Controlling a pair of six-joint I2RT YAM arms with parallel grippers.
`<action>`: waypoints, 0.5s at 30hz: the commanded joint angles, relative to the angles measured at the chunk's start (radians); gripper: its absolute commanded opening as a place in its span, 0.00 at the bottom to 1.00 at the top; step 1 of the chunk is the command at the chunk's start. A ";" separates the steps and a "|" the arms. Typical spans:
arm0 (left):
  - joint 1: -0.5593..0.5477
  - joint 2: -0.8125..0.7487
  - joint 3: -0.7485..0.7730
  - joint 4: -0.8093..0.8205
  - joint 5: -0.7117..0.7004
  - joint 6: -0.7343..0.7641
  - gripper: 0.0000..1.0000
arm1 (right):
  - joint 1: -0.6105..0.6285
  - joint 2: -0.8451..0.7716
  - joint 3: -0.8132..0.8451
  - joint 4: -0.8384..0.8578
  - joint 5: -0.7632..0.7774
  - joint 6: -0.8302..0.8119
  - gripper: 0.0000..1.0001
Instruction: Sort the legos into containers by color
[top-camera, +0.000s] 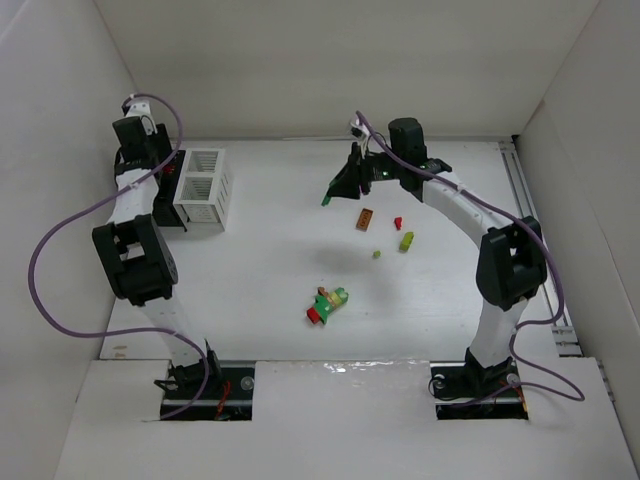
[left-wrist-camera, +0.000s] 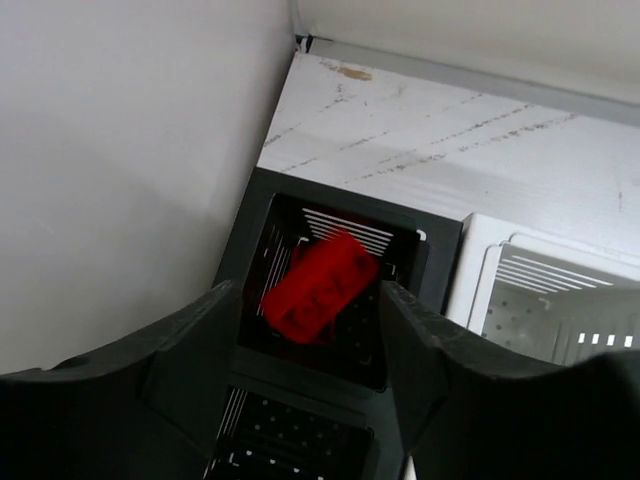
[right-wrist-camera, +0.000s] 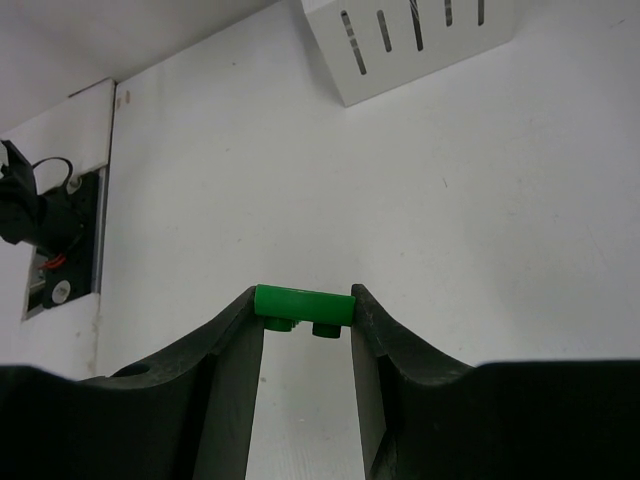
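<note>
My left gripper hangs over the black container with its jaws apart. A blurred red lego sits loose between the fingers, above the bin's opening. The white container adjoins it on the right. From above, the left gripper covers most of the black container, next to the white container. My right gripper is shut on a green lego, held above the table's middle. Loose legos lie on the table: orange, red, yellow-green and a mixed cluster.
White walls enclose the table on three sides, and the left wall stands close beside the black container. A metal rail runs along the right edge. A tiny yellow-green piece lies near the others.
</note>
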 joint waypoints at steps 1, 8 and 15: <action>0.022 -0.060 0.021 0.080 0.034 -0.044 0.55 | 0.012 0.007 0.046 0.088 0.006 0.069 0.00; 0.058 -0.297 -0.184 0.305 0.408 -0.037 0.58 | 0.012 0.016 0.037 0.303 0.088 0.427 0.00; -0.106 -0.492 -0.247 -0.077 0.904 0.343 0.56 | 0.053 0.050 0.095 0.403 0.306 0.771 0.00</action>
